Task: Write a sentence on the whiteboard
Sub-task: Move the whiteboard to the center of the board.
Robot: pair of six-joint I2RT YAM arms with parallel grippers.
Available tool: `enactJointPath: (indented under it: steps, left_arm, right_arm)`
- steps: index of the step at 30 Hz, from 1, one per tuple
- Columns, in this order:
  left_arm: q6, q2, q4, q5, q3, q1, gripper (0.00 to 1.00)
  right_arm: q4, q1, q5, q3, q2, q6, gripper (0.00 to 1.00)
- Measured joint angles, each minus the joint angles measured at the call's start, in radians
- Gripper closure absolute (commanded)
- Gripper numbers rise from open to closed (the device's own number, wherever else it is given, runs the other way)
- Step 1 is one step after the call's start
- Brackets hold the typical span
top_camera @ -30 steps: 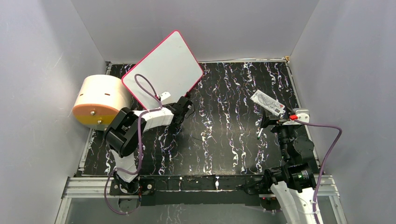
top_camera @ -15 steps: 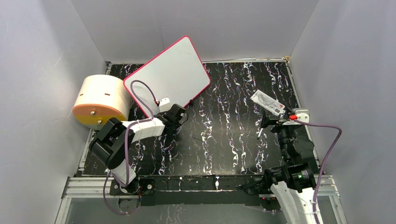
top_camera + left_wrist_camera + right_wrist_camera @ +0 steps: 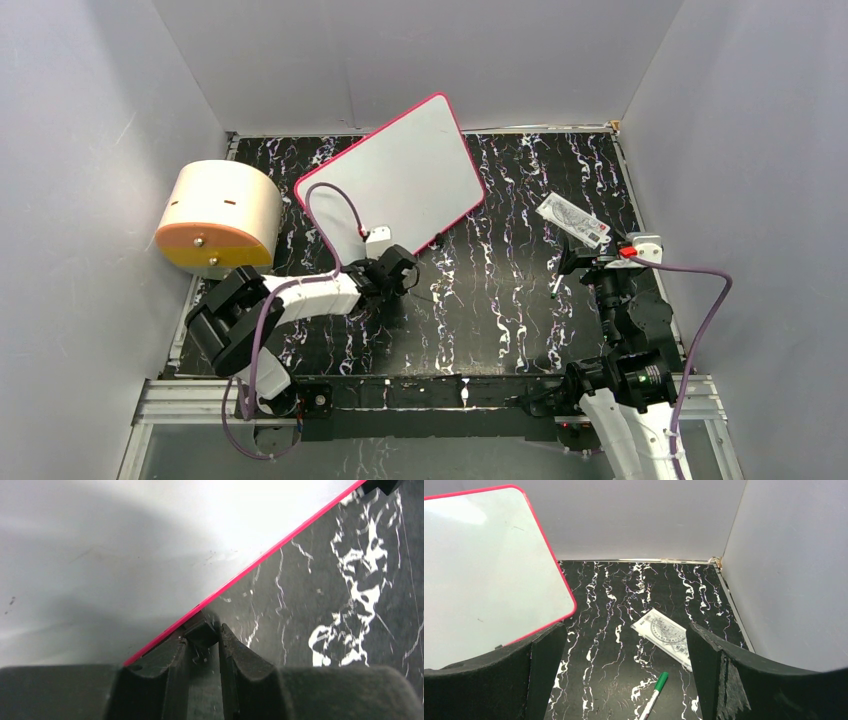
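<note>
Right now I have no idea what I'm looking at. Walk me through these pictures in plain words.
These are two robot arms bolted at the near edge of a black marbled table. One picture looks down from above; the other two come from small cameras on each wrist.

The left gripper is shut on a black piece at the bottom edge of the whiteboard, a big white board with a pink-red rim, tilted up off the table. The left wrist view shows the black piece pinched between its fingers. The board's face shows no writing.

The right gripper stands wide open and holds nothing. Below it lies a green-capped marker, and nearby a small white printed packet. At far left sits a cream cylinder with an orange end.
</note>
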Motion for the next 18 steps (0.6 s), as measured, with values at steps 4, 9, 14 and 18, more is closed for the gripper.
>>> enactJointPath:
  steps: [4, 9, 14, 18]
  left_arm:
    - [-0.001, -0.030, -0.003, 0.014, -0.028, -0.047, 1.00]
    - [0.000, -0.083, -0.017, 0.033, -0.071, -0.085, 1.00]
    - [0.013, -0.135, -0.031, 0.057, -0.113, -0.100, 1.00]
    - [0.047, -0.148, -0.029, 0.071, -0.123, -0.102, 1.00]
  right_arm:
    - [0.000, 0.000, 0.000, 0.000, -0.006, 0.000, 0.01]
    - [0.000, 0.000, 0.000, 0.000, -0.011, 0.000, 0.01]
    - [0.000, 0.000, 0.000, 0.000, -0.013, 0.000, 0.01]
    - [-0.001, 0.000, 0.000, 0.000, -0.013, 0.000, 0.01]
